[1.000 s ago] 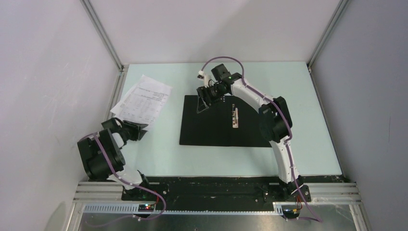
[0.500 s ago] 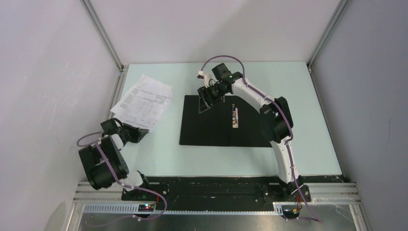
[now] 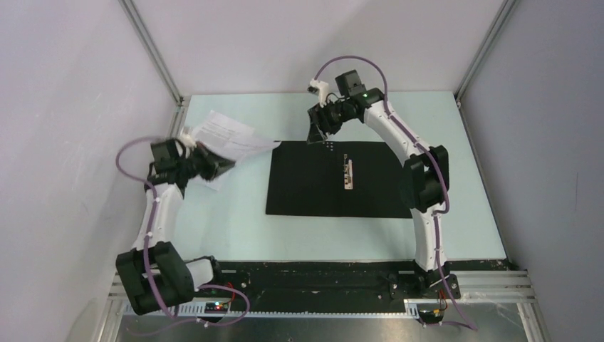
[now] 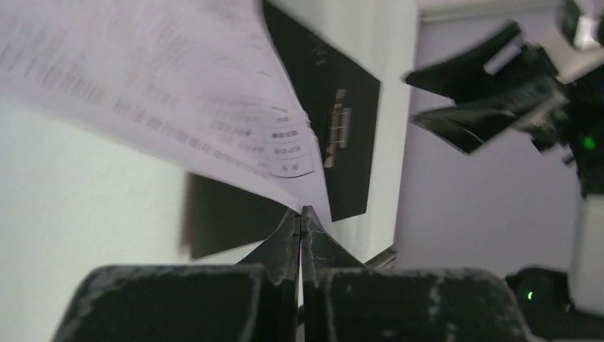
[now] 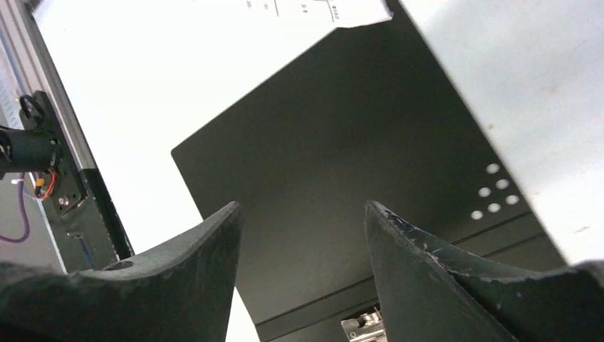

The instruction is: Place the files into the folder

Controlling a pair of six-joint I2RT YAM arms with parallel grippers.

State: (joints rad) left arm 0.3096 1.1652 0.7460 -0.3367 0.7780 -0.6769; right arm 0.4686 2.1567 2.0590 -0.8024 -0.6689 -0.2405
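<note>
The folder [image 3: 320, 185] lies spread open in the middle of the table, black inside up, with its metal clip [image 3: 347, 173] at the centre. My left gripper [image 3: 226, 164] is shut on the near corner of the files [image 3: 231, 137], white printed sheets lifted off the table and reaching toward the folder's left edge. In the left wrist view the sheets [image 4: 178, 92] fan out from my closed fingertips [image 4: 300, 214], with the folder [image 4: 349, 128] beyond. My right gripper [image 3: 313, 132] is open and empty above the folder's far left corner; its view shows the folder [image 5: 342, 178] between its fingers.
The pale green table [image 3: 470, 178] is walled by grey panels and aluminium posts [image 3: 153, 53] at the back corners. The black base rail [image 3: 313, 274] runs along the near edge.
My left arm has reached forward, closed on the sheets and lifted them toward the folder. My right gripper has moved from over the folder's left part to its far left corner.
</note>
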